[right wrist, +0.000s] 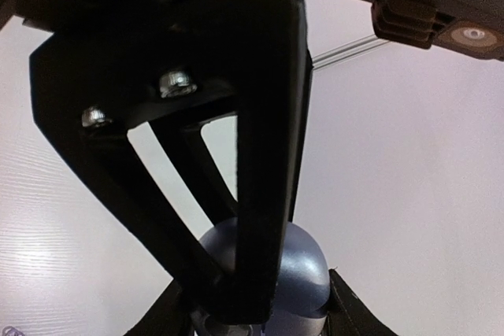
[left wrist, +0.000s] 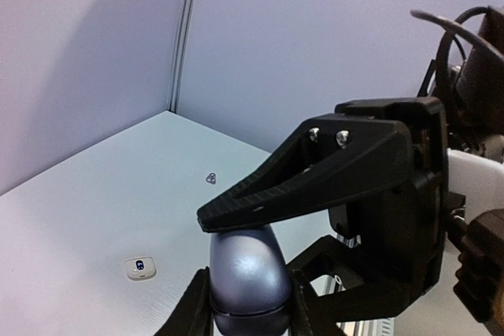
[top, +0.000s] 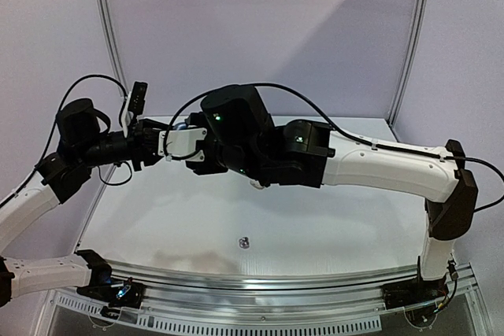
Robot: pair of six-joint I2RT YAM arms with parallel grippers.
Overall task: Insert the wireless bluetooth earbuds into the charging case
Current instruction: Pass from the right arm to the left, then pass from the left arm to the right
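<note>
A grey-blue charging case (left wrist: 246, 273) with its lid down is held in the air between both grippers; it also shows in the right wrist view (right wrist: 303, 273). My left gripper (left wrist: 248, 308) is shut on its lower part, one finger on each side. My right gripper (right wrist: 256, 316) is closed round the domed top, and one of its fingers (left wrist: 260, 204) lies across the top. In the top view the two grippers, left (top: 156, 147) and right (top: 191, 149), meet above the back left of the table. One dark silvery earbud (top: 243, 242) lies on the table (left wrist: 211, 178). The other earbuds are out of view.
A small white rounded object with a dark blue mark (left wrist: 140, 267) lies on the table, mostly hidden under the right arm in the top view (top: 256, 185). A metal rail (top: 276, 282) runs along the near edge. Walls close the back and left sides.
</note>
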